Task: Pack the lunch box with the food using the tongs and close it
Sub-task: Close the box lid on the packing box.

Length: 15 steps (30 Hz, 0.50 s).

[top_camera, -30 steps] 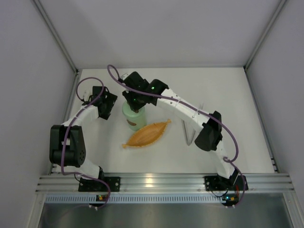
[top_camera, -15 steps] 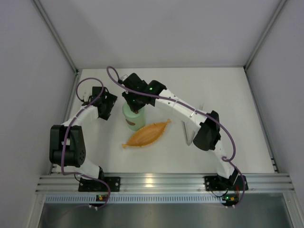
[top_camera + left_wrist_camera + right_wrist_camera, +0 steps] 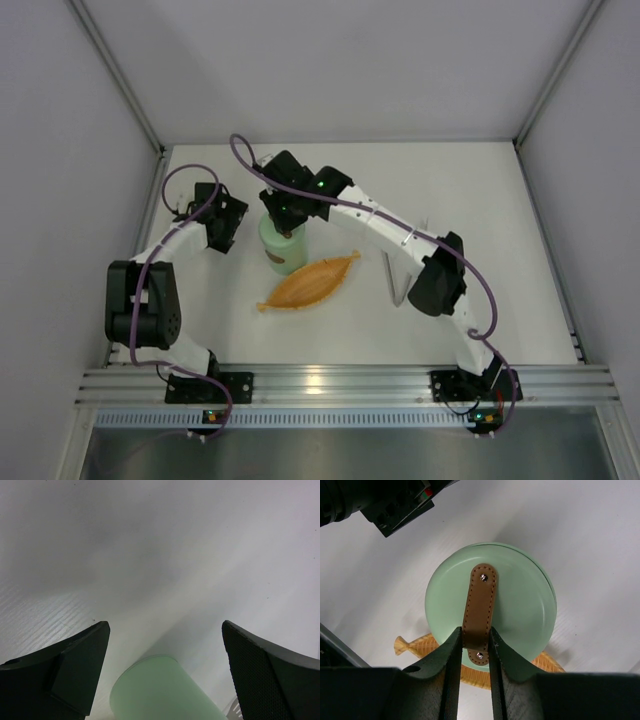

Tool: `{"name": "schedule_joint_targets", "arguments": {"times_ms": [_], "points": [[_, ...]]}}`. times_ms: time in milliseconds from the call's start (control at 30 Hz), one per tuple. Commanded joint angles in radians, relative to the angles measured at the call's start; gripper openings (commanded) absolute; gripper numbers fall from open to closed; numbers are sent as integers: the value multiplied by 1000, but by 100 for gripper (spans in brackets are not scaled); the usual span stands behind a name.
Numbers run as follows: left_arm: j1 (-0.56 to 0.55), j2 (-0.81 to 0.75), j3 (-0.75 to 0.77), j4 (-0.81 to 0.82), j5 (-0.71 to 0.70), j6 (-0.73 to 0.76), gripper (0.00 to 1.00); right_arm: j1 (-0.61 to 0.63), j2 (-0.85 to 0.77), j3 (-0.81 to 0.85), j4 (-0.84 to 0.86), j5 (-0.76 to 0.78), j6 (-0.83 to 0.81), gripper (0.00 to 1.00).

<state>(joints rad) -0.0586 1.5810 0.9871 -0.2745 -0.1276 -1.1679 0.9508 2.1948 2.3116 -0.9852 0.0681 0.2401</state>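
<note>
The mint-green lunch box (image 3: 280,250) stands left of centre on the table, and its side wall (image 3: 160,690) fills the bottom of the left wrist view. Its round lid (image 3: 520,600) sits over the tub. I cannot tell whether the lid is fully seated. My right gripper (image 3: 475,632) is shut on the lid's brown handle (image 3: 481,600), right above the tub (image 3: 287,218). My left gripper (image 3: 164,625) is open just left of the tub (image 3: 232,232), not touching it. The tongs (image 3: 398,275) lie on the table to the right. The food is hidden.
An orange leaf-shaped tray (image 3: 310,282) lies just in front of the tub, and part of it shows under the lid (image 3: 415,645). White walls close in the table on the left, back and right. The left arm's wrist (image 3: 385,505) is close to the lid.
The right wrist has shifted very slightly over the tub, still gripping the lid handle. The left arm has not moved.
</note>
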Motion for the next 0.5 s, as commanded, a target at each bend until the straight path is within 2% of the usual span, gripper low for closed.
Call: {"name": "schedule_joint_targets", "arguments": {"times_ms": [0,167,467], "points": [[6,14,-10,46,16,4,98,-20,-87,12,11,-28,30,14],[5,19,-19,55,20,5,98,-32,-110,12,22,-92,47,14],[5,16,-19,55,26,5,98,-50,-73,55,6,-114,57,15]]}}
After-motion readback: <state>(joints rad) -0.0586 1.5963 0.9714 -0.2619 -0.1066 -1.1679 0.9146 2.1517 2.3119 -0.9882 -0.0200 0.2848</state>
